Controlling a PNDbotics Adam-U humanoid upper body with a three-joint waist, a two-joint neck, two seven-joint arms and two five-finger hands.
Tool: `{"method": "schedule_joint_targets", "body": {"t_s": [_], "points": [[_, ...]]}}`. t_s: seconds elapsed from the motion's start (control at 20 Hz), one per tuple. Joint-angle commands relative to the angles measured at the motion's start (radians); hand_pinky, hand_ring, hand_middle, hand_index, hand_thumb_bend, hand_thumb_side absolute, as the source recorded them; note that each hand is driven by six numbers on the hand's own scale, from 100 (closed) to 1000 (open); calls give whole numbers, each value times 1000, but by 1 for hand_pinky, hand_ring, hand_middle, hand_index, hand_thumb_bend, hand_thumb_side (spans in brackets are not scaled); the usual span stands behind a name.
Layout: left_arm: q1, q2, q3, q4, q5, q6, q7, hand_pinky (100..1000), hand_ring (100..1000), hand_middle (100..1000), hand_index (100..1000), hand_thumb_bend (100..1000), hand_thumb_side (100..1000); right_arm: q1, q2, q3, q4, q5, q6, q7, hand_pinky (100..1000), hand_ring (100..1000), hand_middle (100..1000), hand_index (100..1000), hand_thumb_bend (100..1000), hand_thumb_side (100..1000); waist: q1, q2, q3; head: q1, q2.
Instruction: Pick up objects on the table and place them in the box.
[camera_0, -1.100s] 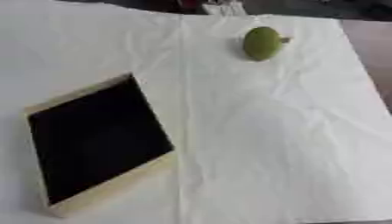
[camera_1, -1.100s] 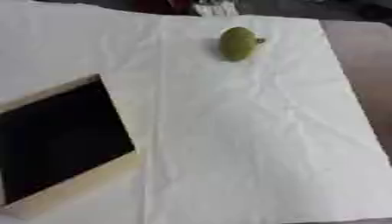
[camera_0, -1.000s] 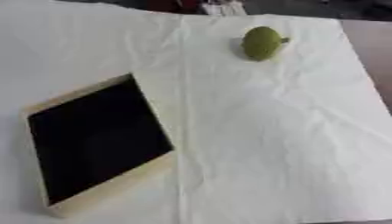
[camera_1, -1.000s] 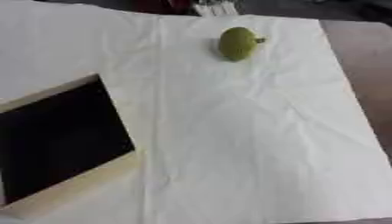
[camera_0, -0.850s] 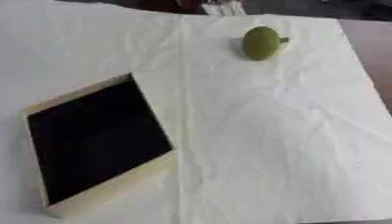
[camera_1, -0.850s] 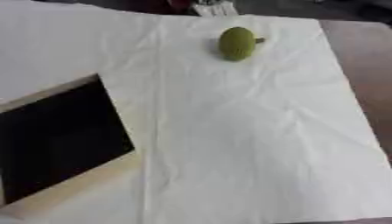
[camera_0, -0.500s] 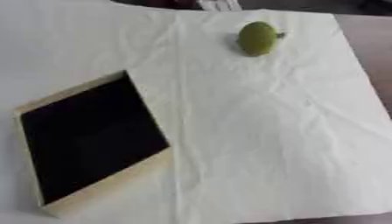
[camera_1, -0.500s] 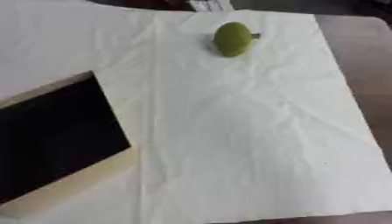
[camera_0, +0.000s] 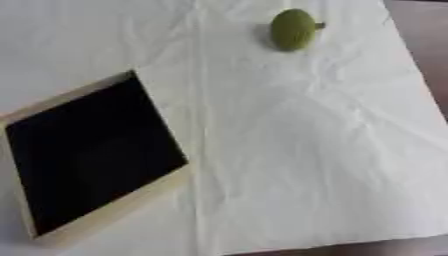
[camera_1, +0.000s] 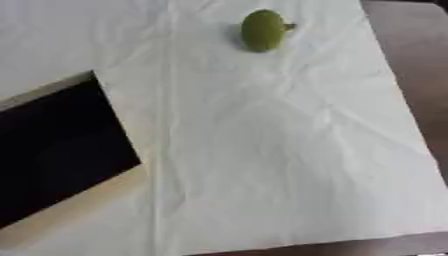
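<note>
Green fruit (camera_0: 292, 29) at far edge of the white cloth (camera_0: 315, 150), right of centre. Oval, lying on its side, short stub of stem pointing right. Soft shadow along its left side. Nothing touching it.

Box (camera_0: 98, 210) at near left, set askew on the cloth, one corner pointing far toward the middle. Pale wooden rim, black inside. Nothing visible inside. Cropped at the left edge in the right eye view, whole outline only in the left eye view.

Fruit and box well apart: bare creased cloth between them, one long fold running near-to-far just right of the box's far corner. More wrinkles fanning out across the middle and right.

Brown table (camera_1: 411, 55) showing beyond the cloth's right edge and along the near edge as a thin strip.

Neither hand in either view, no arm either. Finger state: cannot tell, nothing to read it from. Nothing held as far as visible.

Fruit not in the box, resting on cloth on the far side.
</note>
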Motion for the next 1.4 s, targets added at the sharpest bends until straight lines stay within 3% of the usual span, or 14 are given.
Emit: {"method": "schedule_joint_targets", "body": {"t_s": [0.05, 0.2, 0.25, 0.35, 0.45, 0.55, 0.65, 0.7, 0.85, 0.9, 0.95, 1.15, 1.2, 1.4], "points": [[-8, 14, 14, -15, -6, -1, -3, 517, 582, 592, 755, 471, 579, -34, -18, 18, 23, -23, -18, 37, 800, 821, 852, 937, 387, 712, 5, -17, 4, 0, -19], [-9, 11, 14, -15, -3, 0, -2, 519, 581, 591, 755, 473, 578, -63, 6, 51, 74, -40, -37, 79, 806, 833, 862, 950, 397, 712, 5, -18, 8, -4, -23], [-9, 10, 15, -15, -2, 0, -2, 517, 581, 591, 755, 469, 583, -74, 14, 63, 94, -41, -46, 94, 808, 837, 866, 953, 455, 697, 5, -19, 9, -6, -24], [-9, 9, 15, -15, -2, 0, 0, 517, 581, 591, 754, 473, 579, -91, 33, 86, 132, -52, -68, 125, 815, 841, 869, 956, 425, 693, 5, -21, 11, -8, -27], [-9, 7, 16, -15, -2, 2, 1, 517, 581, 591, 754, 472, 579, -102, 44, 107, 162, -74, -96, 171, 822, 857, 883, 969, 476, 637, 3, -22, 13, -10, -32], [-9, 6, 16, -15, -1, 2, 1, 516, 581, 591, 754, 470, 579, -106, 51, 120, 176, -99, -128, 224, 832, 867, 890, 982, 508, 530, 2, -23, 15, -11, -36], [-9, 6, 16, -15, -1, 3, 2, 517, 581, 591, 754, 468, 579, -106, 52, 126, 179, -126, -166, 284, 842, 874, 878, 975, 510, 371, 0, -24, 15, -11, -38], [-9, 5, 16, -15, 0, 3, 2, 517, 581, 591, 754, 467, 579, -105, 52, 127, 177, -139, -182, 315, 847, 876, 866, 963, 510, 246, -1, -25, 15, -10, -38], [-10, 5, 15, -15, 2, 5, 1, 517, 581, 591, 754, 464, 579, -102, 47, 127, 159, -170, -211, 415, 856, 879, 865, 944, 556, 124, -3, -28, 13, -9, -37], [-10, 5, 15, -15, 2, 5, 1, 517, 580, 591, 754, 462, 579, -101, 45, 127, 149, -182, -213, 445, 863, 882, 869, 941, 616, 100, -4, -29, 12, -8, -37], [-10, 5, 15, -15, 3, 5, 1, 517, 580, 590, 754, 461, 579, -99, 43, 127, 140, -195, -212, 473, 865, 884, 872, 940, 633, 100, -4, -30, 11, -7, -37], [-10, 6, 15, -15, 4, 6, 2, 517, 580, 590, 754, 458, 578, -96, 34, 128, 101, -229, -191, 567, 876, 895, 895, 950, 516, 100, -4, -34, 10, -5, -35], [-10, 6, 15, -15, 5, 6, 2, 517, 580, 590, 753, 457, 578, -94, 32, 128, 91, -229, -184, 584, 878, 897, 898, 959, 467, 100, -4, -34, 10, -5, -34], [-11, 6, 15, -15, 6, 7, 2, 516, 578, 588, 752, 453, 576, -86, 23, 133, 58, -226, -151, 620, 878, 896, 899, 981, 423, 100, -6, -36, 9, -4, -33]]}}
